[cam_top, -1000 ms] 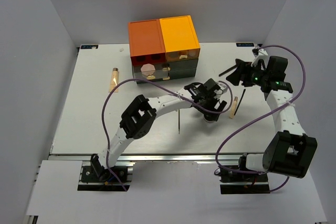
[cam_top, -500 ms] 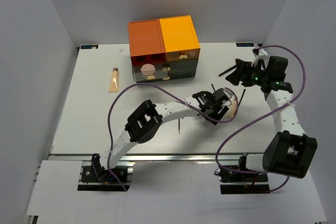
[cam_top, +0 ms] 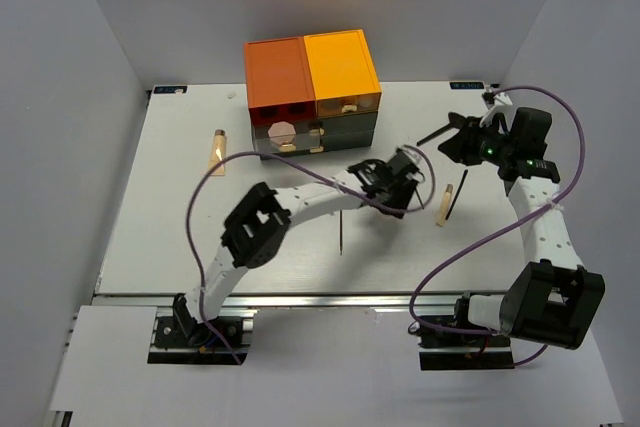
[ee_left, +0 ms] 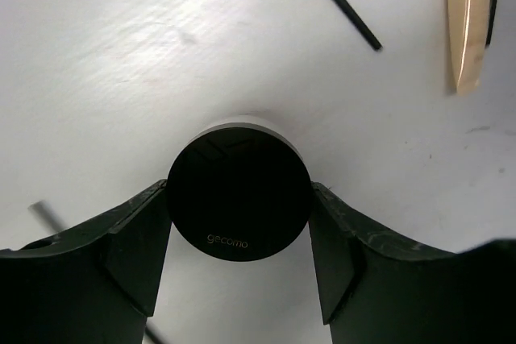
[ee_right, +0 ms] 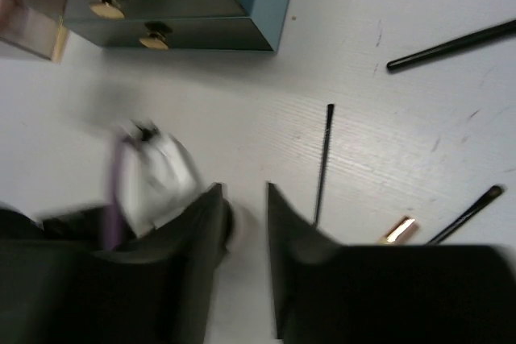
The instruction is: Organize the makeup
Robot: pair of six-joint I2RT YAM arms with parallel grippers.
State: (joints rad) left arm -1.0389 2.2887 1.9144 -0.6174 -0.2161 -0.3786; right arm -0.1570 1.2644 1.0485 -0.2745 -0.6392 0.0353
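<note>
My left gripper [ee_left: 239, 199] is shut on the small black round jar [ee_left: 239, 171], with both fingers pressed against its sides, carrying it just off the table. In the top view this gripper [cam_top: 398, 183] is right of centre and hides the jar. A beige tube [ee_left: 468, 26] and a thin black stick [ee_left: 339, 2] lie just beyond it. My right gripper [ee_right: 243, 191] hovers above the table with its jaws narrowly open and nothing between them. A thin black stick [ee_right: 324, 163] lies beside its right finger. In the top view the right gripper [cam_top: 455, 139] is at the right rear.
The orange-and-dark drawer box [cam_top: 312, 92] stands at the back centre. Another beige tube [cam_top: 217, 147] lies at the left. A thin stick [cam_top: 341, 232] lies near the middle, and a tube [cam_top: 443, 205] with a black stick [cam_top: 458, 194] lies right of the left gripper.
The left gripper's jaws have come in onto the black jar, and the gripper has shifted slightly back and left. The right gripper's jaws have narrowed.
</note>
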